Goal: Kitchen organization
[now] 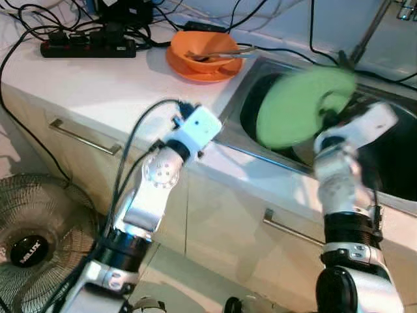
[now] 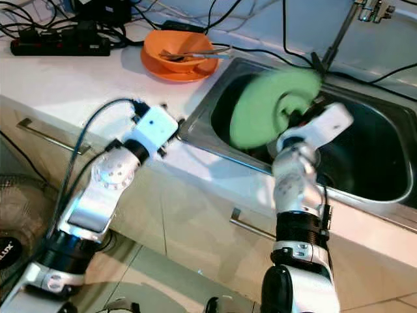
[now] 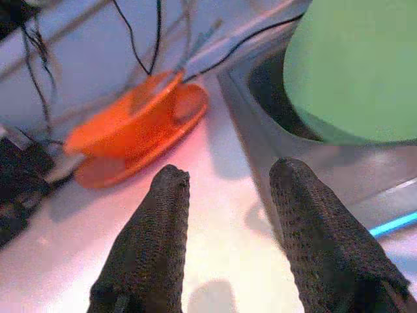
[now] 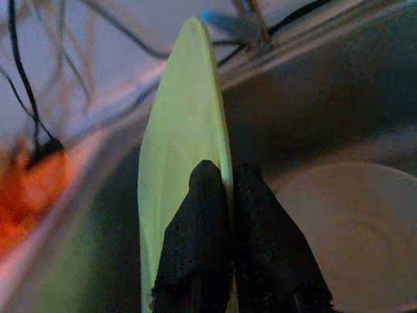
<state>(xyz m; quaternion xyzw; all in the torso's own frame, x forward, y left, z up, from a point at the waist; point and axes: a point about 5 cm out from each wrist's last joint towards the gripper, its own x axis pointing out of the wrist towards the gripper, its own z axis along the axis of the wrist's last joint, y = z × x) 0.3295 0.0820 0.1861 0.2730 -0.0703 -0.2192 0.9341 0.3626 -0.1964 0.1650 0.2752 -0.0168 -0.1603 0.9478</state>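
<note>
- The right gripper [image 4: 225, 195] pinches the rim of a green plate [image 1: 300, 107]; its 2 black fingers press on opposite faces of the plate edge.
- The green plate is held tilted, nearly on edge, above the stainless steel sink [image 2: 365, 156]; in the head views it appears blurred.
- In the right wrist view, a pale round dish [image 4: 352, 228] lies in the sink basin beyond the fingers.
- The left gripper [image 3: 228, 215] hovers over the white countertop [image 1: 104, 85], just beside the sink's near-left corner; its 2 fingers are spread, with nothing between them.
- An orange bowl [image 1: 202, 49] sits on an orange plate [image 1: 189, 70] at 12 o'clock from the left gripper, near the far-left corner of the sink.
- Metal utensils [image 1: 225, 57] rest in the bowl, their handles pointing toward 3 o'clock.
- A black power strip [image 1: 88, 47] lies at 10 o'clock on the countertop, with several black cables [image 1: 32, 13] running from it.
- A tap [image 2: 368, 10] stands at 1 o'clock, behind the sink.
- Cabinet fronts with metal bar handles [image 1: 85, 137] run below the countertop.
- A floor fan [image 1: 29, 241] stands at 8 o'clock, beside the left arm.
</note>
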